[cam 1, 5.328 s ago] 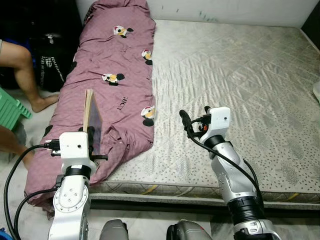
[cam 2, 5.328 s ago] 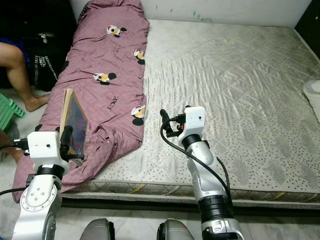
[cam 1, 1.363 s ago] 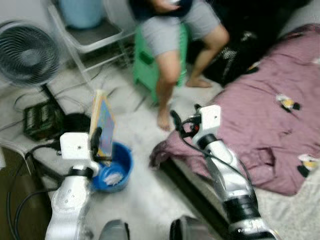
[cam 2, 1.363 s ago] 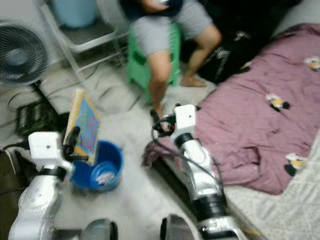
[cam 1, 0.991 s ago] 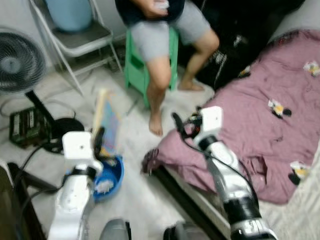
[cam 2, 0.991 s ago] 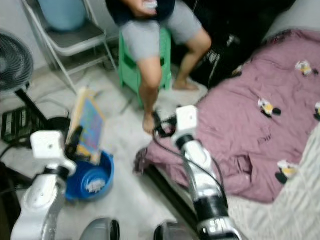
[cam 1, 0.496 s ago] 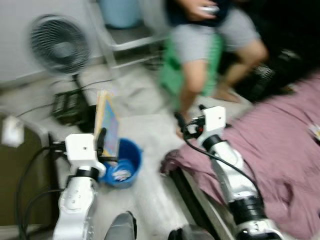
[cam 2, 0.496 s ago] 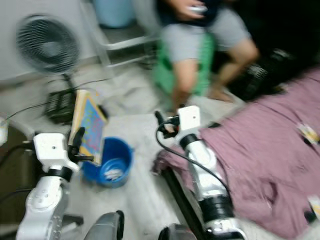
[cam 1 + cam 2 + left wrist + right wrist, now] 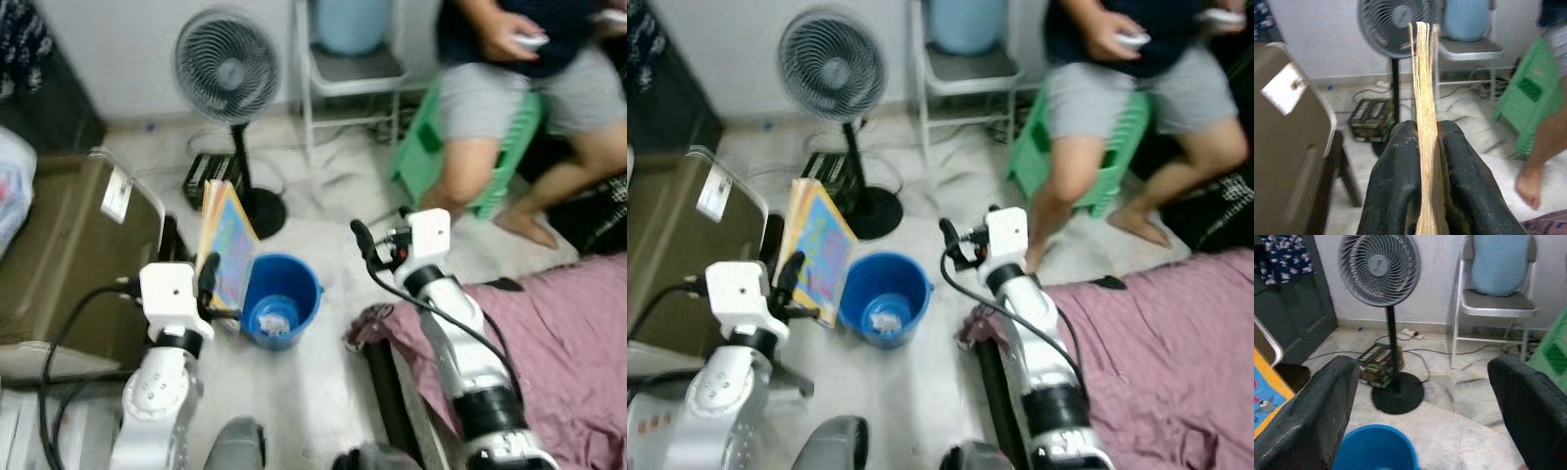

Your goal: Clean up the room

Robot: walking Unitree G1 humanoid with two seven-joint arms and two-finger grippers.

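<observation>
Left gripper (image 9: pixel 1426 161) clamped on a thin picture book (image 9: pixel 227 250), fingers (image 9: pixel 1396 181) pressed flat to both covers; book held upright on edge, colourful cover facing the robot's right, raised in front of the left arm. Just beside the book, on the pale floor (image 9: pixel 323 382), stands a blue bucket (image 9: pixel 280 299) with something small and whitish lying in its bottom; book's lower edge sits near the bucket's left rim as seen from the head, cannot tell whether they touch. Right gripper (image 9: pixel 1422 406) held out over the floor, its two black fingers spread wide with nothing between them; through the gap the bucket rim and a standing fan (image 9: pixel 1379 269) are visible. Fan stands on a round black base near the white wall, a dark box (image 9: pixel 828 168) of some kind at its foot with cables trailing off. Folding metal chair (image 9: pixel 965 64) beside the fan carries a light blue cushion-like object. Person seated on a green plastic stool (image 9: pixel 1087 147), bare feet on the floor. Brown cabinet or case (image 9: pixel 49 255) at the robot's left. Purple blanket (image 9: pixel 1156 343) spills off the mattress edge at the robot's right. Views somewhat blurred.
</observation>
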